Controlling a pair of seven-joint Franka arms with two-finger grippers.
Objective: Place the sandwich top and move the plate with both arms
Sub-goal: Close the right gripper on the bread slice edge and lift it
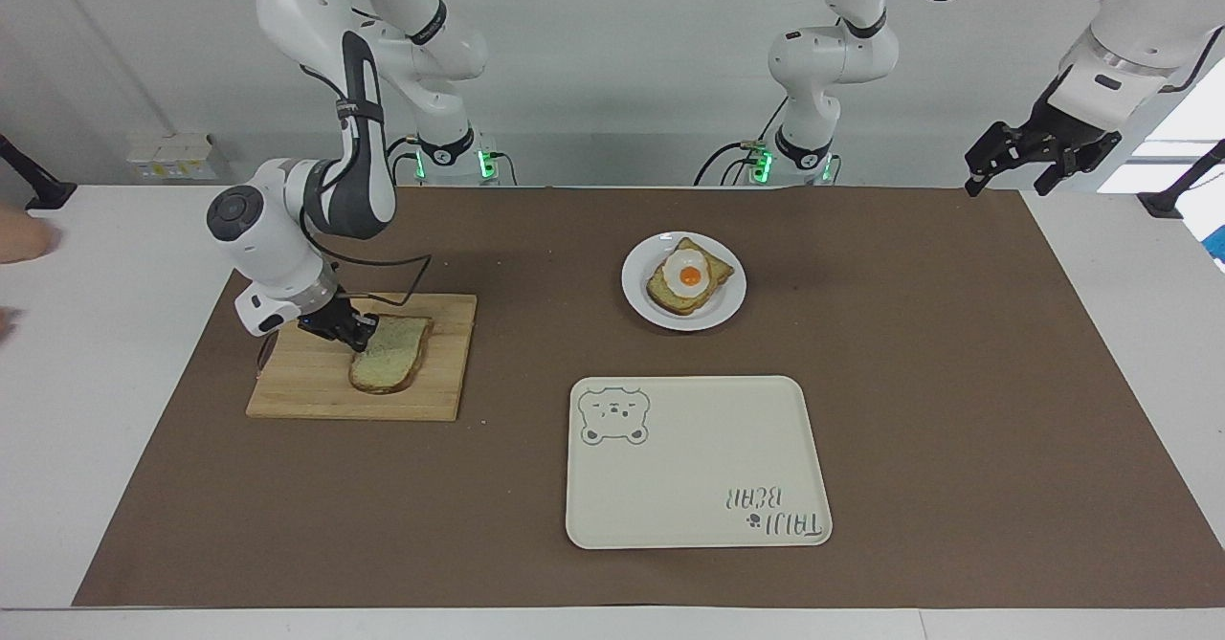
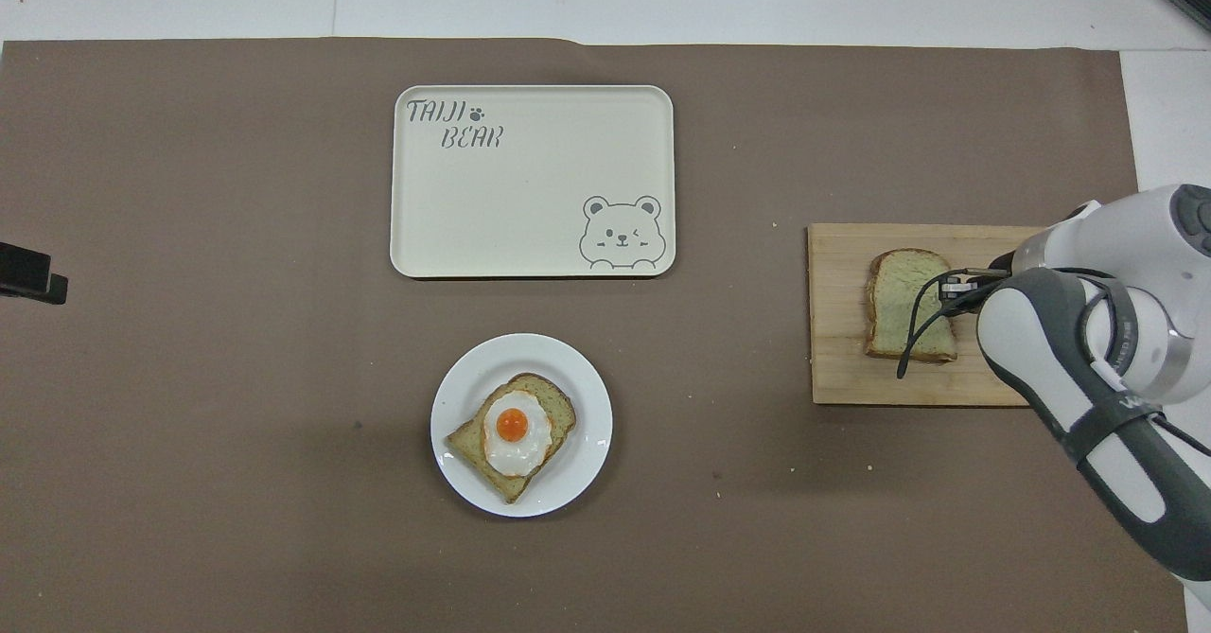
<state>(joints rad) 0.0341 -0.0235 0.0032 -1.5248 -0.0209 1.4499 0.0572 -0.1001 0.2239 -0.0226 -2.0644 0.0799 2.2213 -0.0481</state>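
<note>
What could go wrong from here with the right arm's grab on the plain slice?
1. The right gripper is shut on one edge of the sandwich top, which still lies on the wooden board; soft bread pinched at its edge may tear or droop when lifted.
2. The toast with the fried egg sits askew on the plate, so the top may land misaligned or smear the yolk.
</note>
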